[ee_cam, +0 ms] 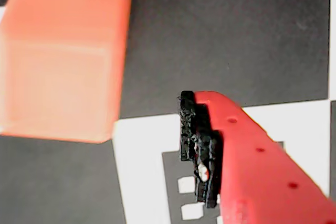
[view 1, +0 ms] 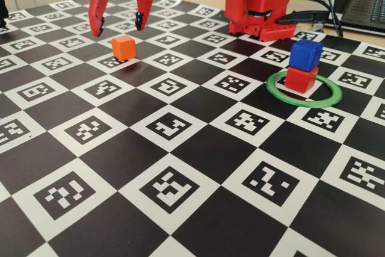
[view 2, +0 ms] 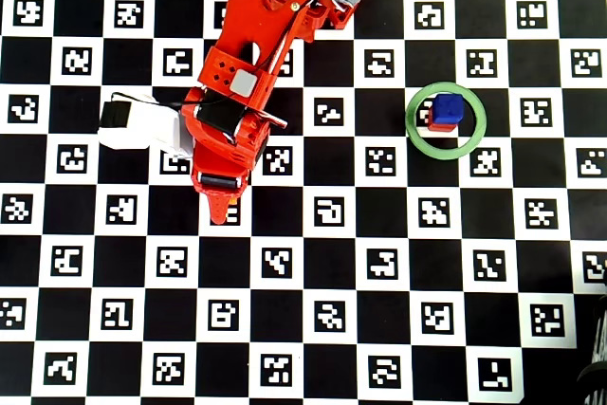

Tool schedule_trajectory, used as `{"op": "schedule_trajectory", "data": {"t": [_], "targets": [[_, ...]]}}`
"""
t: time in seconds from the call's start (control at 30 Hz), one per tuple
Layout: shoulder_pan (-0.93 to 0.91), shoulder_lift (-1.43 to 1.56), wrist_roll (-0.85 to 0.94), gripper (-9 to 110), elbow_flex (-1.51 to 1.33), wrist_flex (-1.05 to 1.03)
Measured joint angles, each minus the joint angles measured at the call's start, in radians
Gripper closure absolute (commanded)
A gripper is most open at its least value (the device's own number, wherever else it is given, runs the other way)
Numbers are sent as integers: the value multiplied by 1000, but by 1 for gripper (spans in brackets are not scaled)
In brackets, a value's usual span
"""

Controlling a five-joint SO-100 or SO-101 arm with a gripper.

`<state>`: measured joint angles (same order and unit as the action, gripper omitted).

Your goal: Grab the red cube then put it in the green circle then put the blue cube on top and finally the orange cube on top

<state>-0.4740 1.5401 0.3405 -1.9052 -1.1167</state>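
In the fixed view the claw (view 1: 119,27) hung with its fingers spread apart, empty, just above and behind the orange cube (view 1: 123,47), which sat on the checkered worktop (view 1: 180,209). Well apart to the right, the blue cube (view 1: 305,54) rested on top of the red cube (view 1: 301,79) inside the green circle (view 1: 304,99). The wrist view showed the orange cube beside one fingertip (ee_cam: 198,156).
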Motion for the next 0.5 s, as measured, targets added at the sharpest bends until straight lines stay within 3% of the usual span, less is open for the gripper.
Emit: {"op": "schedule_trajectory", "data": {"t": [0.5], "targets": [[5, -78, 9, 62, -44, 130]]}}
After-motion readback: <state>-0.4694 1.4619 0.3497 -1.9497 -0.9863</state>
